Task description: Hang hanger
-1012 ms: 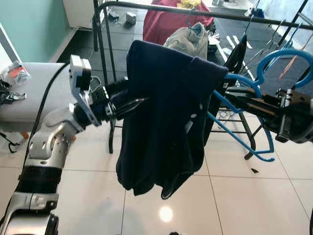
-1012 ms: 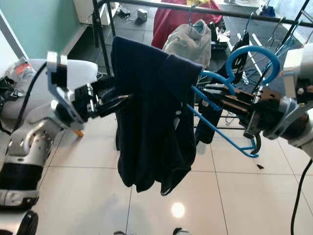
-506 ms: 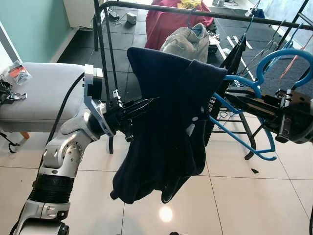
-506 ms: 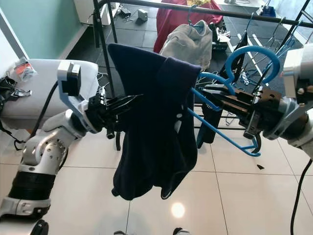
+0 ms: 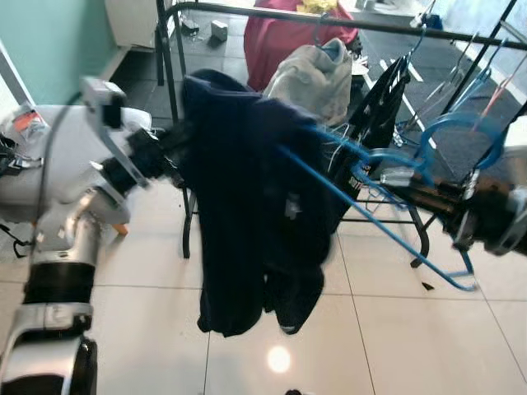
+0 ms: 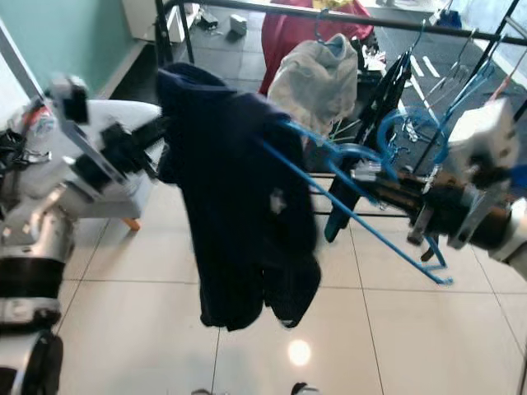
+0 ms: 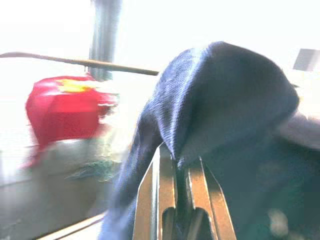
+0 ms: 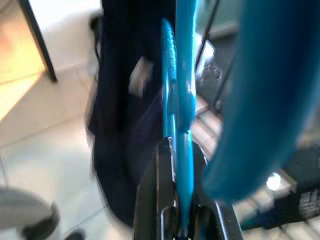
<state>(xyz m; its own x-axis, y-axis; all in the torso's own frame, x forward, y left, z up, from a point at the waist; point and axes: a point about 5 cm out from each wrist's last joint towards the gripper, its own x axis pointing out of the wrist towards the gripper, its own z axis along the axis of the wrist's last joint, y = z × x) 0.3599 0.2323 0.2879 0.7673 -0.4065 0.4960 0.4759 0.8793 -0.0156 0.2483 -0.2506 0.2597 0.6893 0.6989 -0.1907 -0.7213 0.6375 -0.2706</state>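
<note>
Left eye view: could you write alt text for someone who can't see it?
A dark navy garment hangs on a blue hanger gripped by the right gripper, while the left gripper pinches the garment's top edge. Behind stands a black clothes rail.

bright daylight indoors, round glare spot on the glossy white tiled floor (image 5: 279,360), motion blur across both eye views, left wrist view blown out white behind the dark navy fabric garment (image 7: 225,125), right wrist view soft, blue plastic hanger (image 8: 176,90) out of focus
</note>
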